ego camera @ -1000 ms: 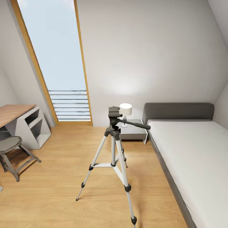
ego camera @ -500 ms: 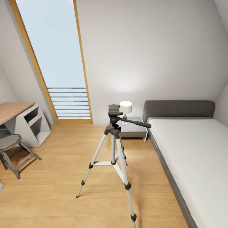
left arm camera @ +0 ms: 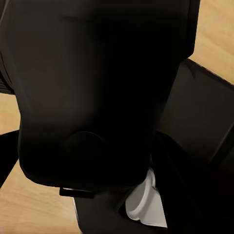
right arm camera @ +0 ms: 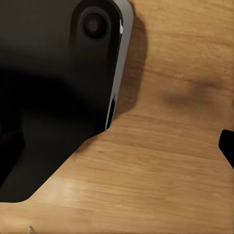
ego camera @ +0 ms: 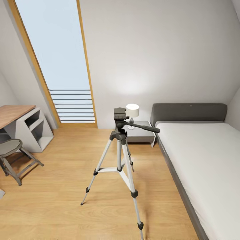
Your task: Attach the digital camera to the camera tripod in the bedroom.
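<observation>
We stood in the bedroom, facing a white wall (ego camera: 160, 50) that sloped upward over a wood floor (ego camera: 60, 206) of pale planks running across the view. The camera tripod (ego camera: 119, 156) stood upright near the middle of that floor, its three silver-grey legs spread and planted on black feet, its black head level and bare on top, the long pan handle (ego camera: 143, 127) reaching toward the bed. We found no digital camera on the tripod head or anywhere else in the room as we saw it.

Behind the tripod, against the wall, a grey nightstand (ego camera: 141, 135) carried a small lamp (ego camera: 132, 111) with a white shade, which threw a soft glow on the wall above it. Just beside the nightstand lay the low bed (ego camera: 200, 160), a grey headboard at the wall and a white mattress running toward us along the right side. To the left a tall skylight (ego camera: 56, 60) in a wood frame leaned with the ceiling, slatted bars across its lower part. Farther left a desk (ego camera: 23, 125) with a wood top and grey shelved side stood by the wall, a grey stool (ego camera: 13, 156) in front of it.

In the wrist views we saw dark parts of the robot's body over the same plank floor; neither showed fingers clearly, so we could not tell how either gripper's jaws stood.
</observation>
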